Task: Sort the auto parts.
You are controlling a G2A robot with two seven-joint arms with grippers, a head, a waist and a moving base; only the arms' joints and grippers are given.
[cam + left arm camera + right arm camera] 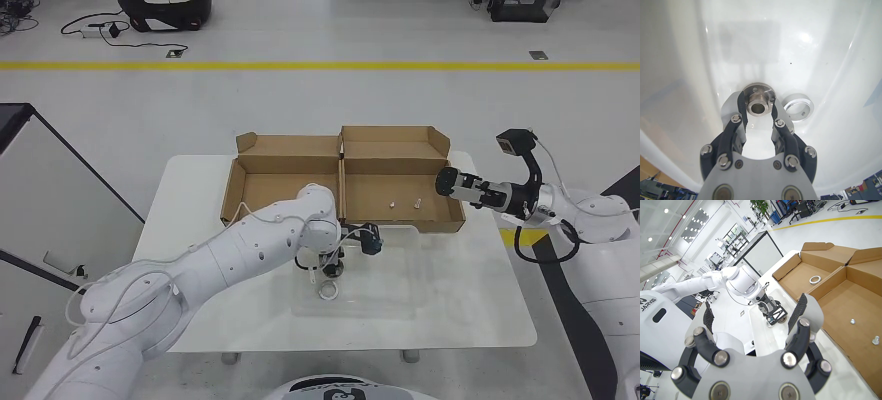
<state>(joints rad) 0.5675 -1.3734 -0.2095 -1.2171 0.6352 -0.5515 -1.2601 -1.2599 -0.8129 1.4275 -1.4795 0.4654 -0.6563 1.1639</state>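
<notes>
**Left claw part open around flanged bushing in tray; right claw open and empty.**
The left gripper point(758, 97) is down inside the white tray point(696, 56). Its two pads point(742, 106) stand on opposite sides of the hub of the flanged bushing point(758, 108), not yet pressing it, and the bushing's flange sits on the tray floor. An aluminium ring point(797, 107) lies flat just beside one finger, outside the claw. The right gripper point(755, 306) is held above the table by the right cardboard box point(400, 190), jaws spread wide and holding nothing. This box contains two small parts point(852, 321). The left cardboard box point(280, 185) contains one ring point(814, 279).
</notes>
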